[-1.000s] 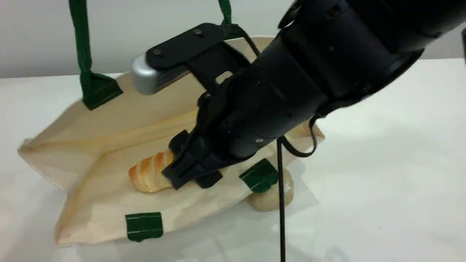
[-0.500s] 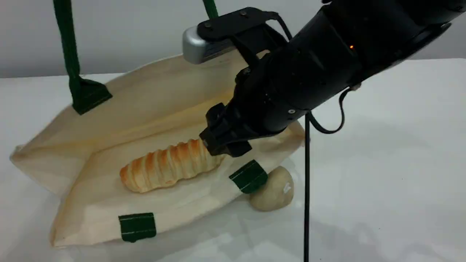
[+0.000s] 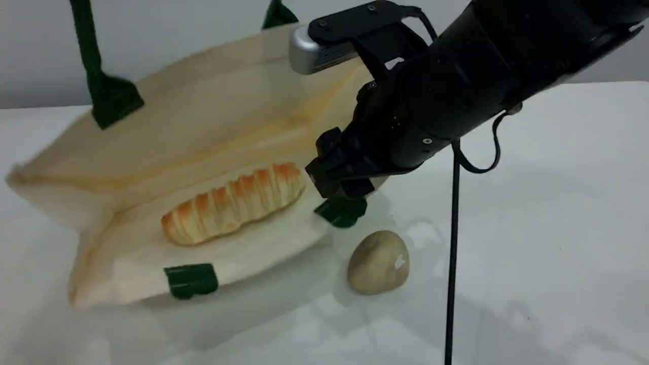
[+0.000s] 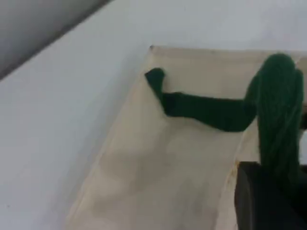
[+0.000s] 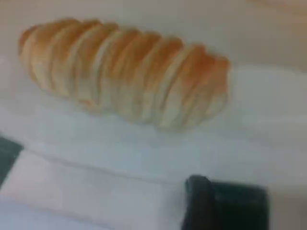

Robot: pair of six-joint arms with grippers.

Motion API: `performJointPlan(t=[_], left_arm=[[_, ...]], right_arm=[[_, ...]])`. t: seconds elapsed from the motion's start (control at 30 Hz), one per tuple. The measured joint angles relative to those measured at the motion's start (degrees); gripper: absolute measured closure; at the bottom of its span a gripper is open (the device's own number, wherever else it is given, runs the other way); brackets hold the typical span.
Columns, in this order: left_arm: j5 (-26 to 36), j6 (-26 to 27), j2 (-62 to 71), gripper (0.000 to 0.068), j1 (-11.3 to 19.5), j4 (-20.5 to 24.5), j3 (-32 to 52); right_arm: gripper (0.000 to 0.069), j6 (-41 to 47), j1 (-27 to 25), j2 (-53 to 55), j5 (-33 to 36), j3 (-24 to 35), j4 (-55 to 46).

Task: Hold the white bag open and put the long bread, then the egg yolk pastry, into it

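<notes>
- Left hand (image 4: pixel 271 201): pressed together, pinching the dark green strap handle (image 4: pixel 276 115) of the white bag (image 3: pixel 213 101). Strap bunched right above the fingertip in the left wrist view, other end sewn to the bag wall further out.
- Strap rising out of the scene view's top edge, upper bag wall lifted with it. Lower wall lifted off the counter (image 3: pixel 547 213), mouth gaping toward the right hand (image 3: pixel 338 175).
- Right hand: spread, nothing between the fingers. Hanging at the bag's mouth just over the rim, green patch (image 3: pixel 340 210) directly beneath; contact with it unclear.
- Long bread (image 3: pixel 233 203): inside the bag on the lower wall, just ahead of the right hand's fingertips, not touching, one end toward the hand. Right wrist view: bread across the upper frame, clear of the fingertip (image 5: pixel 225 206) at the bottom edge.
- Egg yolk pastry (image 3: pixel 379 262): on the bare counter outside the bag, below the right hand, near it but apart. Close to the bag rim, no contact.
- Black cable (image 3: pixel 450 284): hanging down behind the right hand, just beside the pastry.
- Second green patch (image 3: pixel 191 280): on the rim beyond the bread, well away from the right hand.
</notes>
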Motion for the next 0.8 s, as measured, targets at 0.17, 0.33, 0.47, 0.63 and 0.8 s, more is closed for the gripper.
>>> performJointPlan(t=[0.17,0.33,0.47,0.63,0.8], left_arm=[[-0.19,-0.32,0.06,0.0597,0.0,1.54,-0.9],[0.26,-2.29,1.57,0.0597,0.0,4.1,-0.9],[-0.05,-2.29,2.55,0.0597,0.0,4.03,-0.9],[-0.33,-2.24,2.73,0.0597,0.77,3.98,-0.9],[-0.48,-2.24,2.73,0.0597,2.47,3.7,-0.9]], right_arm=[[0.0249,0.0,0.06,0.0,-2.07,0.0,0.0],[0.0249,0.0,0.06,0.0,-5.2,0.0,0.0],[0.0249,0.0,0.06,0.0,-6.5,0.0,0.14],[0.027,0.0,0.06,0.0,1.47,1.35,0.53],[0.0275,0.0,0.06,0.0,8.6,2.3,-0.51]])
